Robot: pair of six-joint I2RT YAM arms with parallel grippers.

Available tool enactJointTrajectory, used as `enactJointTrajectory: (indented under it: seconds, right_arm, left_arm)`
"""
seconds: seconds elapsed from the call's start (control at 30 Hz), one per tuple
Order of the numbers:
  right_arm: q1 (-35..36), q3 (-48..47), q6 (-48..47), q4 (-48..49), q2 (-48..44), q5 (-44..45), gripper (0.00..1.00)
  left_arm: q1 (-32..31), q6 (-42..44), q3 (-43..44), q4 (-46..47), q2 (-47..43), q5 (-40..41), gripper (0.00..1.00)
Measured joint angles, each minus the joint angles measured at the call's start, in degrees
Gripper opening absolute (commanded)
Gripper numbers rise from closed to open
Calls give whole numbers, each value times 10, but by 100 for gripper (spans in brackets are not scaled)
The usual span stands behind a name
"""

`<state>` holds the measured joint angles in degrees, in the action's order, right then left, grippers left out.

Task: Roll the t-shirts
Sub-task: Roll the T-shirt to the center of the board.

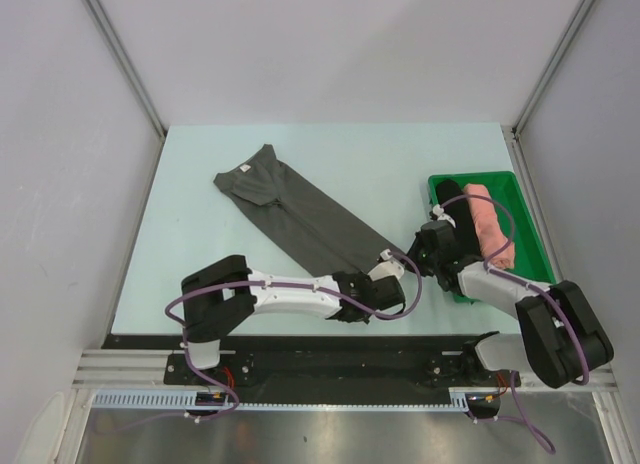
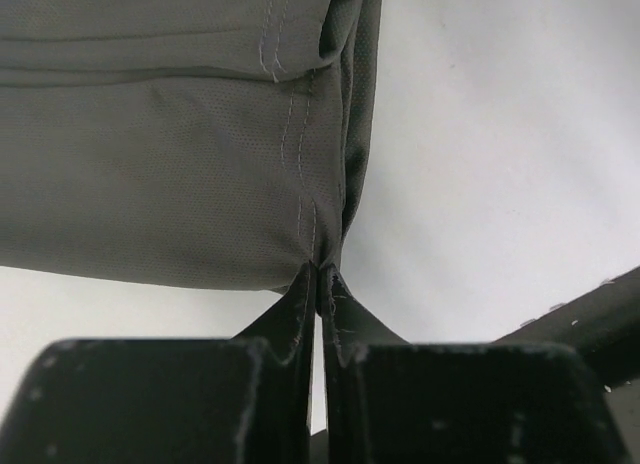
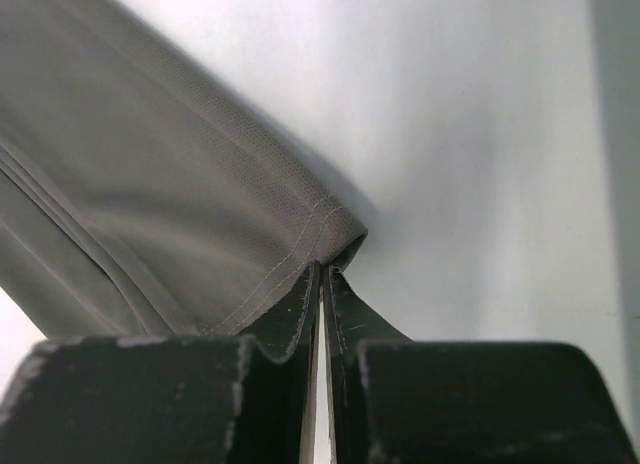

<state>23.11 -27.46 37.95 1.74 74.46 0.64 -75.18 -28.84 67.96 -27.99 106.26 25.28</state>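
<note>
A charcoal-grey t-shirt [image 1: 300, 214], folded into a long strip, lies diagonally on the table with its white neck label at the far left end. At its near-right hem end, my left gripper [image 1: 388, 265] and right gripper [image 1: 412, 256] meet. The left wrist view has the left gripper [image 2: 320, 279] shut on a hem corner of the grey cloth [image 2: 180, 164]. In the right wrist view, the right gripper [image 3: 322, 272] pinches the other stitched hem corner of the shirt [image 3: 150, 204]. A black roll [image 1: 450, 195] and a salmon-pink roll [image 1: 490, 226] lie in the tray.
The green plastic tray [image 1: 480, 177] stands at the right side of the pale table [image 1: 200, 244], close behind the right arm's wrist. Grey walls enclose the table on the left, back and right.
</note>
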Motion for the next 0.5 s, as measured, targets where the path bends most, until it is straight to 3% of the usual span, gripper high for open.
enactJointTrajectory:
  seconds: [0.5]
  right_arm:
    - [32, -94, 12, -25, 21, 30, 3]
  left_arm:
    - [82, 4, -91, 81, -99, -62, 0]
